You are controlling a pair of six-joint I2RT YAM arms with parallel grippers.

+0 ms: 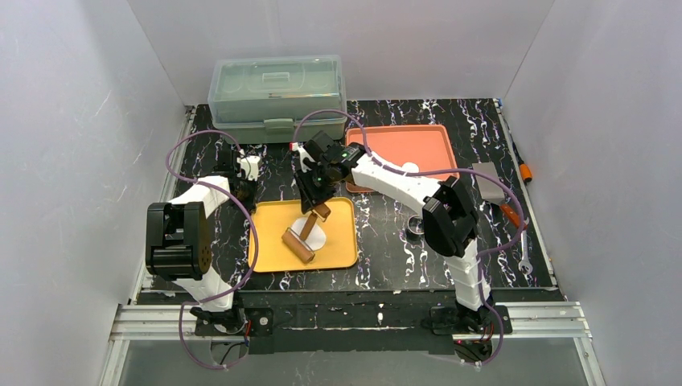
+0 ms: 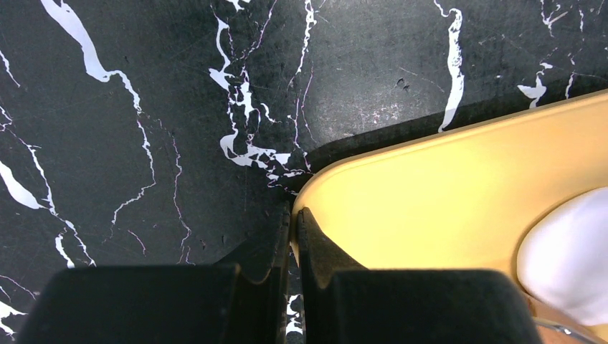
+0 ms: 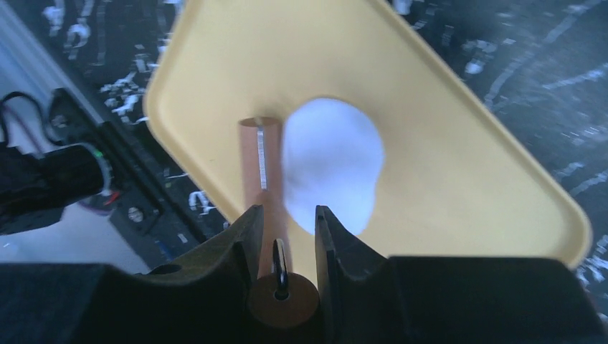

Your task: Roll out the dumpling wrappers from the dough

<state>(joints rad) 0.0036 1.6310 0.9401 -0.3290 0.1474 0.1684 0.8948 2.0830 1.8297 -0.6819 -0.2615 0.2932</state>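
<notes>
The dough (image 1: pixel 317 234) is a flat white oval sheet on the yellow tray (image 1: pixel 342 241). My right gripper (image 1: pixel 318 207) is shut on the brown handle of the wooden rolling pin (image 1: pixel 297 245), whose roller rests on the tray at the dough's left edge. In the right wrist view the handle end (image 3: pixel 284 298) sits between the jaws, with the roller (image 3: pixel 252 154) beside the dough (image 3: pixel 330 165). My left gripper (image 1: pixel 245 195) is shut on the tray's far left corner rim (image 2: pixel 294 215). A small white round piece (image 1: pixel 410 167), maybe a wrapper, lies on the orange tray, partly hidden by the right arm.
An orange tray (image 1: pixel 402 145) lies at the back right. A clear lidded box (image 1: pixel 277 88) stands at the back. A small metal ring (image 1: pixel 415 226) lies right of the yellow tray. A grey block (image 1: pixel 487 177), a screwdriver (image 1: pixel 510 212) and a wrench (image 1: pixel 524 253) lie at the right edge.
</notes>
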